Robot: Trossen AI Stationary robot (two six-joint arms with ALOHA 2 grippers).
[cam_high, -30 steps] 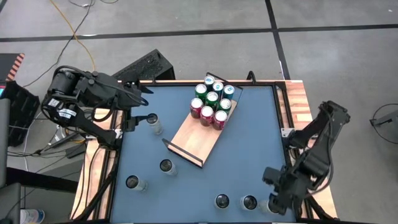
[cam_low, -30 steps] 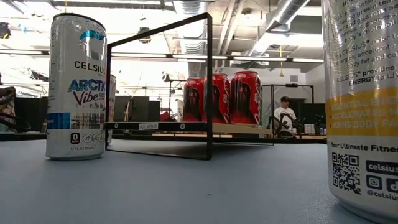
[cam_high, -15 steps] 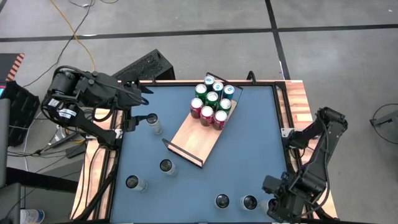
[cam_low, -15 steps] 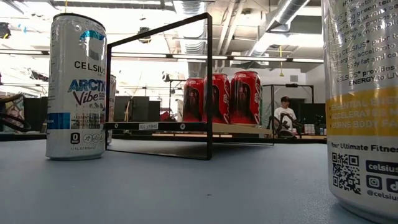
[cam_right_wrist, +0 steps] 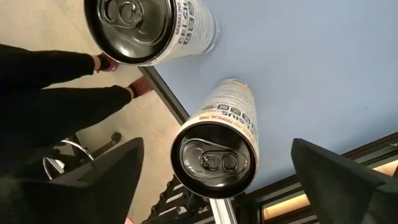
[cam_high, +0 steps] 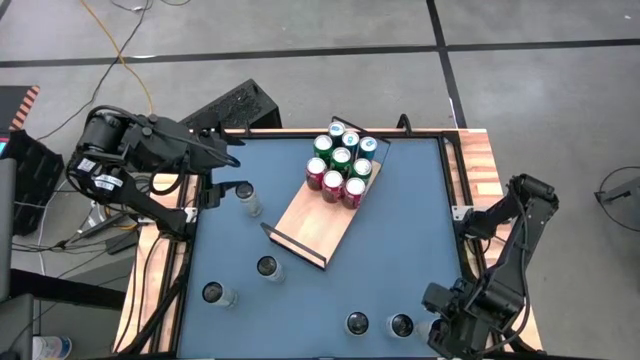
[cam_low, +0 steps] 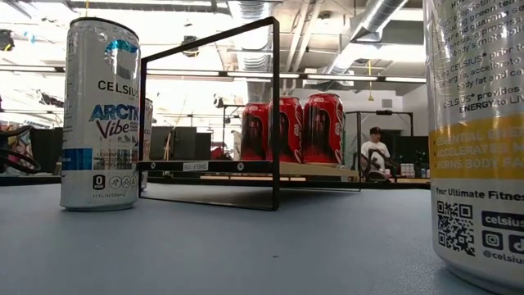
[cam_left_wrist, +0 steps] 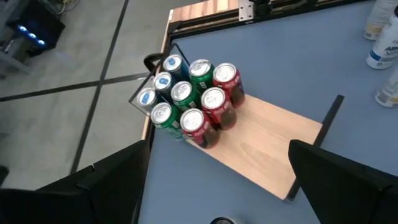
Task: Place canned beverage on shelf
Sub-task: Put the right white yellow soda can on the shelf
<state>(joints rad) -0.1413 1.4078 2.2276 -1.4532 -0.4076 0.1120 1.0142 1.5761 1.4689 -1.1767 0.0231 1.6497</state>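
Grey floor (cam_high: 300, 30) with dark seams. Yellow cable (cam_high: 128, 50) lies on it. Ceiling ducts (cam_low: 360, 33) overhead; a person (cam_low: 375, 152) sits beyond.

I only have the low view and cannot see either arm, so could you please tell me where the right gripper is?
Observer: The right gripper is over the near right corner of the table, above a white can, with its fingers open either side of it.
Operator: Thank you. And where is the left gripper?
Observer: The left gripper waits open at the far left edge, beside another loose can.
Operator: How full is the shelf?
Observer: The shelf carries nine cans packed at its far end. The near half of the board is bare.
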